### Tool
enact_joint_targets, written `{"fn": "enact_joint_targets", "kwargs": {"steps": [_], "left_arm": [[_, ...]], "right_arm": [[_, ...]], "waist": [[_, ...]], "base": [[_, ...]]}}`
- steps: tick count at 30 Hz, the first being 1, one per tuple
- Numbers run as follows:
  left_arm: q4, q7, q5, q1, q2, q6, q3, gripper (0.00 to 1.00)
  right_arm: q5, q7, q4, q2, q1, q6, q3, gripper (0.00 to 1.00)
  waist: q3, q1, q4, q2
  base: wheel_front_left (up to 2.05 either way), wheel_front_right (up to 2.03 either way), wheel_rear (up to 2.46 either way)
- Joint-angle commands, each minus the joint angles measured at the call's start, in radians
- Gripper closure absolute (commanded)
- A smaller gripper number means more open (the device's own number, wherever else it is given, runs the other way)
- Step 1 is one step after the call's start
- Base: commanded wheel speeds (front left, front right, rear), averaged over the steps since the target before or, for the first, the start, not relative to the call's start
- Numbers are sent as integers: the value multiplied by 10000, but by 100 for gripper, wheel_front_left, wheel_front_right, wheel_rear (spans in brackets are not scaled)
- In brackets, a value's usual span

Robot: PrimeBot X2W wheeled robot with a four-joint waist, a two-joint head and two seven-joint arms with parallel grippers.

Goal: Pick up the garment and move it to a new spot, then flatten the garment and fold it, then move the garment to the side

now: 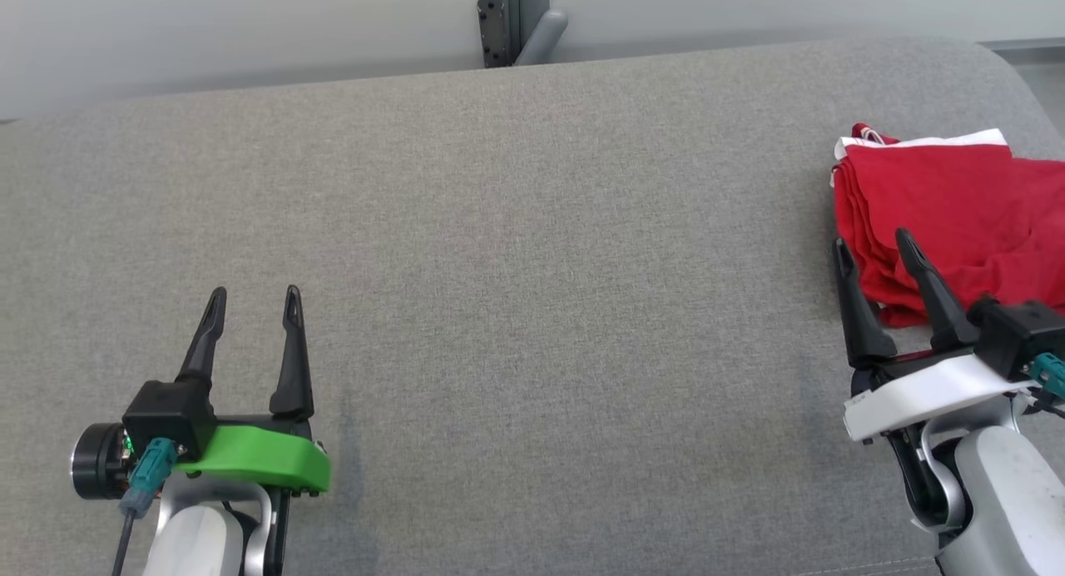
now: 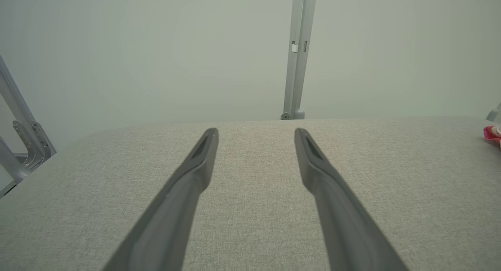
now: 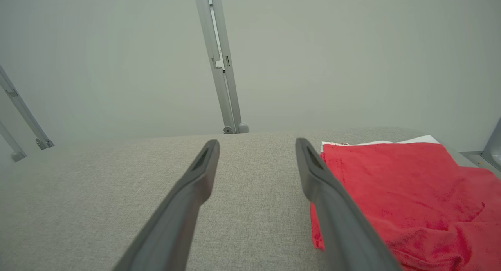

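Left tool (image 1: pixel 255 293) and right tool (image 1: pixel 872 240) gaped empty above the worktop (image 1: pixel 532 268), the right beside the folded garment (image 1: pixel 957 201).

The garment (image 1: pixel 957 201) is bright red, with a white band along its far edge; the cushion (image 1: pixel 532 268) is mid grey in a fine flecked weave; the left gripper (image 1: pixel 255 293) has black fingers, a vivid green bracket (image 1: pixel 258 464) and a teal plug (image 1: pixel 154 468); the right gripper (image 1: pixel 872 239) has black fingers and a white bracket (image 1: pixel 923 393); the wall (image 1: pixel 208 27) is pale greyish white; the post (image 1: pixel 516 18) is darker grey.
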Motion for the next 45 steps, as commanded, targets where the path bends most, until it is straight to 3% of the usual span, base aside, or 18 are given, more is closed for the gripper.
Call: {"fn": "enact_joint_targets", "kwargs": {"steps": [1, 16, 45], "left_arm": [[-3, 48, -73, 206, 85, -2, -1, 0], [-70, 431, -195, 1027, 272, 72, -213, 0], [-16, 664, -396, 1058, 448, 229, -358, 0]], "right_arm": [[-119, 56, -79, 23, 245, -13, -82, 0], [-542, 652, -893, 175, 1532, -13, -676, 0], [-619, 988, -1333, 374, 1875, -13, -1001, 0]], "waist": [[-336, 0, 71, 0], [-1179, 0, -29, 0], [-1224, 0, -9, 0]], "base": [[0, 0, 0], [0, 0, 0], [0, 0, 0]]}}
